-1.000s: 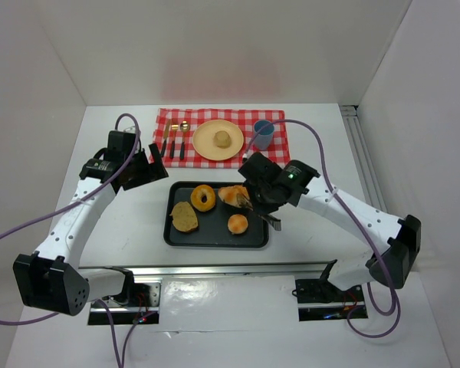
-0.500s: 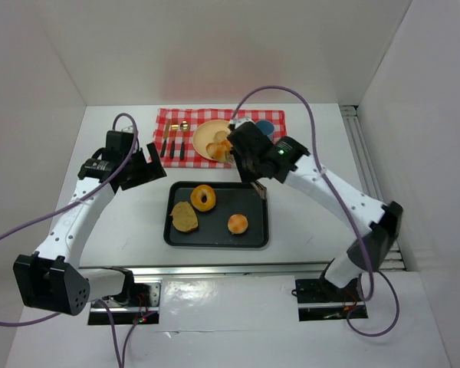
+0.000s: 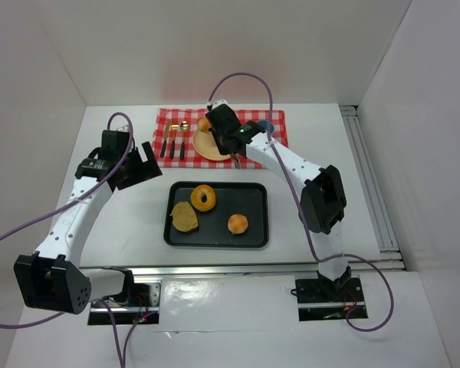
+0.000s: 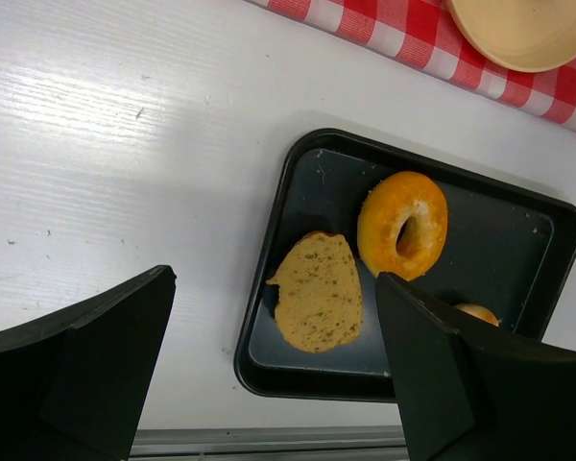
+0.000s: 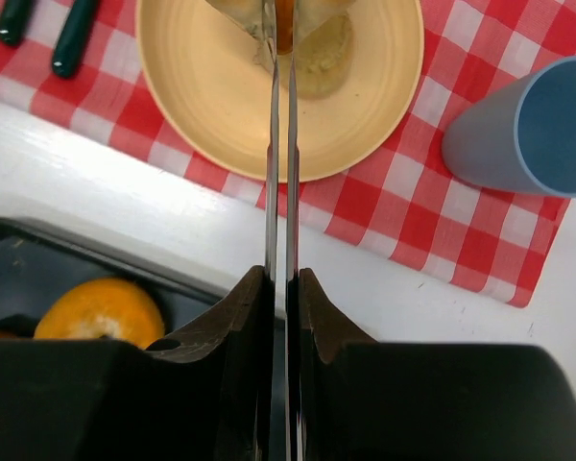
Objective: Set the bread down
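Right gripper (image 3: 215, 129) is reaching out over the plate (image 3: 202, 145) at the far side, fingers (image 5: 272, 144) pressed nearly together, pinching the bread (image 5: 245, 14). Bread is hanging over the plate beside a roll (image 5: 326, 60) lying on it; can't tell if it's touching. Left gripper (image 3: 142, 165) is hovering over the table left of the tray (image 3: 253, 207), jaws spread wide. Doughnut (image 3: 203, 198), flat slice (image 3: 185, 217) and bun (image 3: 238, 224) are sitting in the tray. Blue cup (image 5: 533, 125) is standing right of the plate.

Bread (image 5: 317, 12) in claw (image 5: 280, 19) — above plate (image 5: 202, 106)
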### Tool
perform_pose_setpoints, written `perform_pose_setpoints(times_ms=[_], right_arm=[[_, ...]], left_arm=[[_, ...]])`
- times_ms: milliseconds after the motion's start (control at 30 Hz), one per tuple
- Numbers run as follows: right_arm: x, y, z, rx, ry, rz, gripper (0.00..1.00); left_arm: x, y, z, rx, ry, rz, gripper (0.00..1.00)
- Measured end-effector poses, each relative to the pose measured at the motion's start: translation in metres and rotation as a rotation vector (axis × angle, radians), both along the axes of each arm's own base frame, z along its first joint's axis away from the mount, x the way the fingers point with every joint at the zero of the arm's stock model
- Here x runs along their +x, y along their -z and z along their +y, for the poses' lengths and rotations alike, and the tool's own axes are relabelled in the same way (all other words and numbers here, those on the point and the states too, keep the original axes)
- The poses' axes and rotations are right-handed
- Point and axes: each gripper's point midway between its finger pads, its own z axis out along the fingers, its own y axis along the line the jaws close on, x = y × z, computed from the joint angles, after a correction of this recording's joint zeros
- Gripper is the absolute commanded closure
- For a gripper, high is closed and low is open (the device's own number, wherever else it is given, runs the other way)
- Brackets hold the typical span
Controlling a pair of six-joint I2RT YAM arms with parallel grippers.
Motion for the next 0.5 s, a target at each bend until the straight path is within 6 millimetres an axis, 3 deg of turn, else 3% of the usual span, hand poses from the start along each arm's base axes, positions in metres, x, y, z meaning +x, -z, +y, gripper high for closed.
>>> perform_pose_setpoints(times_ms=[200, 300, 500], right_arm=[[0.024, 0.027, -0.009, -0.011, 0.026, 0.013, 0.94], [0.029, 0.039, -0.011, -0.014, 0.028, 0.031, 0.89], [0.028, 0.042, -0.001, 0.001, 0.002, 0.029, 0.76]], left_arm=[[0.002, 0.006, 0.001, -0.004, -0.004, 0.021, 0.01], [0.004, 0.008, 0.002, -0.003, -0.006, 0.029, 0.01], [0.009, 0.008, 0.001, -0.007, -0.003, 0.029, 0.01]])
